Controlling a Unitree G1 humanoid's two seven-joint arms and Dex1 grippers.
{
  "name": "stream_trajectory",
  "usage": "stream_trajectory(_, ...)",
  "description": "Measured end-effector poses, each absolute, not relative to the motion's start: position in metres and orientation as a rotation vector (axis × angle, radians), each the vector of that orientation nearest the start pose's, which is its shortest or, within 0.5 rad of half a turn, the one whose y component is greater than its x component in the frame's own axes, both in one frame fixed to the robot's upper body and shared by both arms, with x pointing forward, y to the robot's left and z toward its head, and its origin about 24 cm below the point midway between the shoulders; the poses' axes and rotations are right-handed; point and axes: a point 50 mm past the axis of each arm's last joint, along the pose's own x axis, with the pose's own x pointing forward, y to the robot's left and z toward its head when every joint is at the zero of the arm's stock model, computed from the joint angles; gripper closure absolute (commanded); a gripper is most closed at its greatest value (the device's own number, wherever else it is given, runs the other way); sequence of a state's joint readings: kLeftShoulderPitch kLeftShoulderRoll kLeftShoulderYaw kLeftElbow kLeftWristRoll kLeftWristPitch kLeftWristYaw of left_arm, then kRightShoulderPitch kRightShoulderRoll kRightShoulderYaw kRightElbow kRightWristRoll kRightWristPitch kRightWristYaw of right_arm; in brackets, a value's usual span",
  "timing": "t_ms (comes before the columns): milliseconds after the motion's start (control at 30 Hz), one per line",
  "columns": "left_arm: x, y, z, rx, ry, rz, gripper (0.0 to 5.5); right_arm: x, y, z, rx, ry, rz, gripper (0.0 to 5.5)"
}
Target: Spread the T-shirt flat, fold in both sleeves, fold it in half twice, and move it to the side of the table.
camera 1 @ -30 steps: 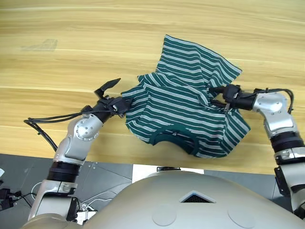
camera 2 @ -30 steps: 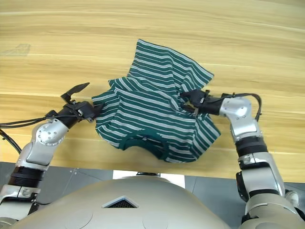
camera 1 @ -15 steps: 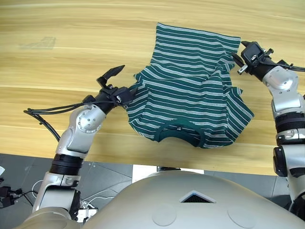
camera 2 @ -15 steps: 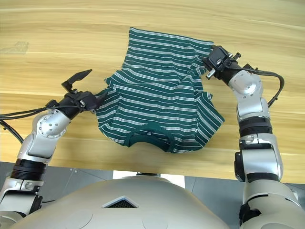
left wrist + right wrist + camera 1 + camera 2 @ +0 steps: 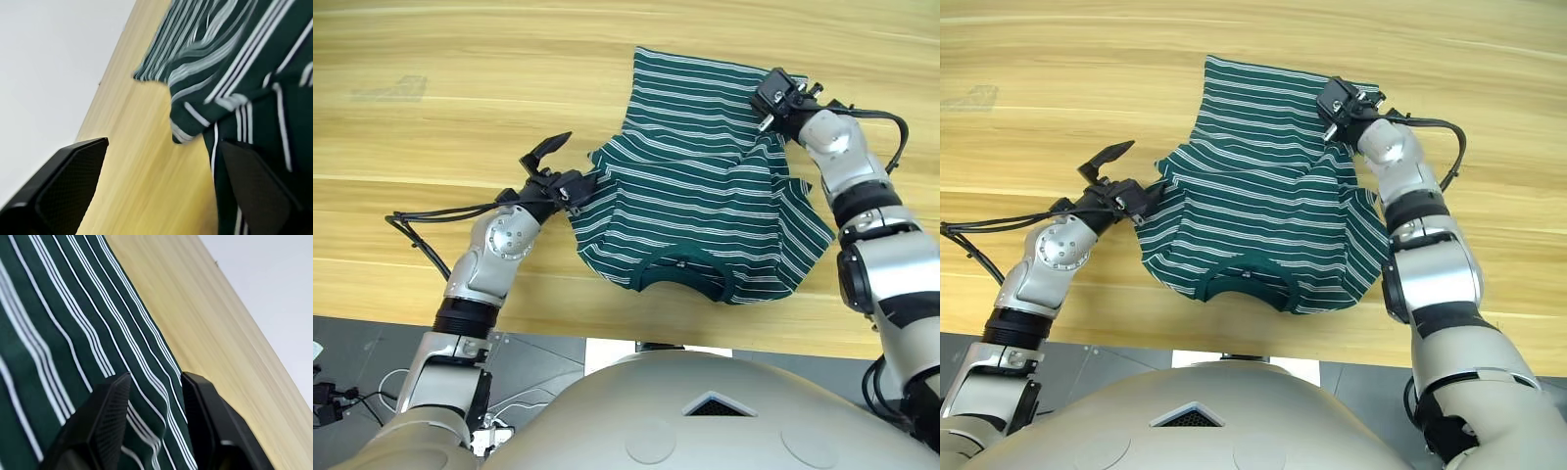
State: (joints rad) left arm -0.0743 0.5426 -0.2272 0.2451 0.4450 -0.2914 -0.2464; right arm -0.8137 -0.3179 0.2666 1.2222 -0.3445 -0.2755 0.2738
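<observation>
The left end effector (image 5: 566, 164) is gaping wide at the T-shirt's (image 5: 695, 206) left edge while the right end effector (image 5: 766, 110) is hovering, narrowly parted, over its far corner.

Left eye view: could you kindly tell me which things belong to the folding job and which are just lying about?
Belongs to the job:
T-shirt
table
left gripper
right gripper

Just lying about:
cables on the floor
</observation>
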Motion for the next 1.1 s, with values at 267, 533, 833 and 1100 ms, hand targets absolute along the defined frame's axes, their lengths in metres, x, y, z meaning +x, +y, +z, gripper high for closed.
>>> stream_trajectory(267, 0.231, 0.230, 0.019, 1.037, 0.092, -0.530, 1.25, 0.363, -0.172, 0.023, -0.909, 0.355, 0.498, 3.59)
stream_trajectory(533, 0.211, 0.229, 0.017, 1.021, 0.100, -0.525, 1.25, 0.368, -0.165, 0.030, -0.885, 0.315, 0.472, 3.59)
stream_trajectory(833, 0.194, 0.203, 0.015, 0.952, 0.072, -0.558, 1.25, 0.368, -0.158, 0.032, -0.813, 0.266, 0.476, 3.59)
stream_trajectory(1100, 0.200, 0.209, 0.022, 1.008, 0.072, -0.574, 1.25, 0.366, -0.172, 0.049, -0.597, 0.086, 0.430, 3.59)
